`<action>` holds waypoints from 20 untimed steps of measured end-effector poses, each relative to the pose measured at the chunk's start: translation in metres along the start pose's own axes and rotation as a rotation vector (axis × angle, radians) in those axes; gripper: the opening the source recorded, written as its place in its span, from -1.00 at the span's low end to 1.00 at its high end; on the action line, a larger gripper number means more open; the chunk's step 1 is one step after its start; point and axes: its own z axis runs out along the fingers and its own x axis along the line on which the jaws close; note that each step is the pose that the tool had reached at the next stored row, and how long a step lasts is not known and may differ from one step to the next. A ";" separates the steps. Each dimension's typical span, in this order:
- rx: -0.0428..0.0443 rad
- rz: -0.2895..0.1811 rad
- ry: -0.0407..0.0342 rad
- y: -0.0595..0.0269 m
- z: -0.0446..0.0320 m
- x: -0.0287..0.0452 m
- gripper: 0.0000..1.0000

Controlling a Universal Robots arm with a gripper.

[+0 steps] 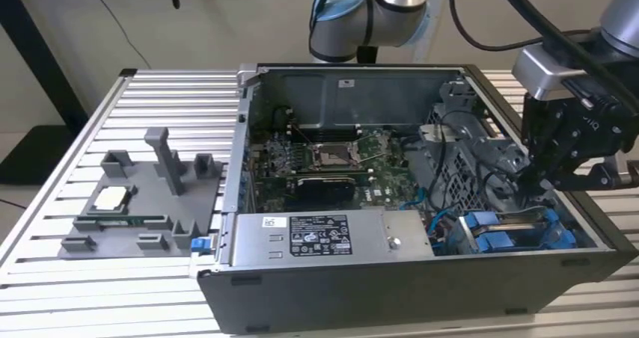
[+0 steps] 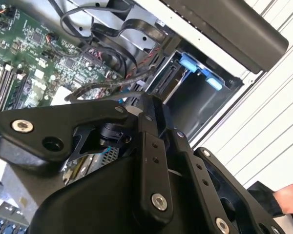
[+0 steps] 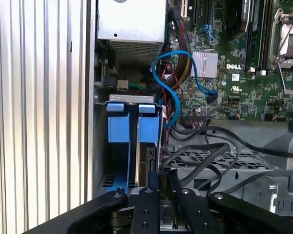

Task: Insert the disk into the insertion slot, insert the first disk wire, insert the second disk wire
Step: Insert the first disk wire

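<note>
Evidently the disk part of the job was settled: the flat silver-grey hard drive in its bright blue plastic carrier frame [image 3: 147, 146] sat down inside the grey sheet-metal drive bay [image 3: 127, 99], in the case corner on the exterior view's right, just beside a 2nd blue carrier [image 3: 115, 127]. The black tool [image 3: 161, 187] hung directly over the drive's end, low inside the open dark grey PC case [image 1: 399, 293], close to a tangle of black wires [image 3: 200, 151] and a looping blue data cable [image 3: 173, 83]. The tool was nearly closed, most likely on something, but whether it had hold of a plug, I could not tell. Judged from this, the step in hand was a wire insertion at the drive. Doing it well would have meant keeping the plug square to the drive's socket, lined up along the bay's length, and pressing straight down, not at a slant. The loose black wires lay near enough to snag, so a slow, narrow approach would have served best. The green motherboard [image 1: 330, 158] and the grey power-supply box with its black-and-white sticker [image 1: 319, 237] stood apart from the work, and the case rested on a slatted aluminium desk [image 1: 150, 293].
</note>
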 end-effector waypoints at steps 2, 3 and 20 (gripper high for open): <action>0.0045 -0.001 0.0004 0.0000 0.0024 0.0002 -0.62; 0.0052 -0.002 0.0011 -0.0001 0.0039 0.0003 -0.62; 0.0145 -0.003 0.0050 -0.0100 0.0235 0.0062 -0.62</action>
